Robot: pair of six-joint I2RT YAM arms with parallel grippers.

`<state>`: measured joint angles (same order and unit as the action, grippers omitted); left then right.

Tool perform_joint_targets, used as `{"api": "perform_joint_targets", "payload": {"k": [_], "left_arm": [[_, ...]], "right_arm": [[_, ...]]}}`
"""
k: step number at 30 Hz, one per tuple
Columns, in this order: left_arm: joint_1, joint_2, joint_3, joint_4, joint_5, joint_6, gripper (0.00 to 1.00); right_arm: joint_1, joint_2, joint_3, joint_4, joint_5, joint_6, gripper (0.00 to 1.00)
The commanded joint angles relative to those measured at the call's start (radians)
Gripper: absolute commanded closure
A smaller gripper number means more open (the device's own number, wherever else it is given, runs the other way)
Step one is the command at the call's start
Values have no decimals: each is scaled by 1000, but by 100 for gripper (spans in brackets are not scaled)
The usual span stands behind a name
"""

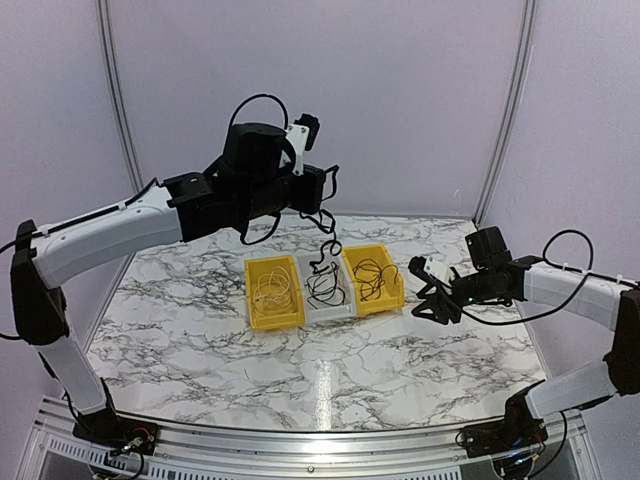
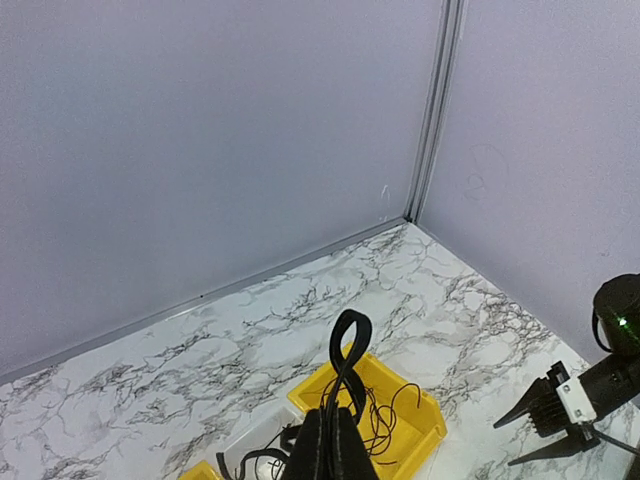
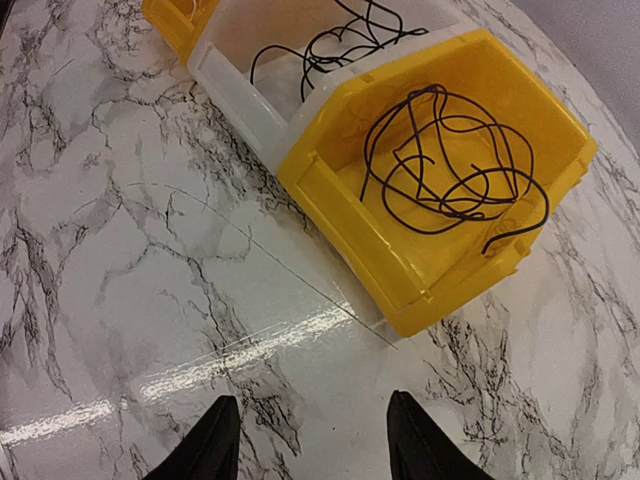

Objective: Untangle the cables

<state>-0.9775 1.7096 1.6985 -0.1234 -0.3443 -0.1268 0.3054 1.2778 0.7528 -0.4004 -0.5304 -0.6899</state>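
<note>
Top external view: a pale cable point(image 1: 272, 290) lies in the left yellow bin point(image 1: 275, 322). The left gripper point(image 1: 322, 190), clamped on a black cable point(image 1: 329, 240), holds it above the clear bin point(image 1: 331, 313). The right gripper point(image 1: 432, 295) rests with jaws apart. This looks like the separating step; next, the strand needs setting down.

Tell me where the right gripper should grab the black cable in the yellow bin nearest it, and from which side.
Likely the bunch where the black cable's loops cross, mid-coil, coming straight down. It lies coiled on the yellow bin's floor, and the walls block any sideways approach by the right gripper.
</note>
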Motion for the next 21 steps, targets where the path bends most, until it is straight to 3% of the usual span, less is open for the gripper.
{"api": "perform_joint_targets", "payload": {"k": [1, 21], "left_arm": [[31, 59, -29, 28, 66, -48, 100], [80, 180, -131, 69, 147, -119, 100]], "right_arm": [[9, -9, 1, 9, 15, -14, 49], [11, 6, 2, 4, 23, -20, 49]]}}
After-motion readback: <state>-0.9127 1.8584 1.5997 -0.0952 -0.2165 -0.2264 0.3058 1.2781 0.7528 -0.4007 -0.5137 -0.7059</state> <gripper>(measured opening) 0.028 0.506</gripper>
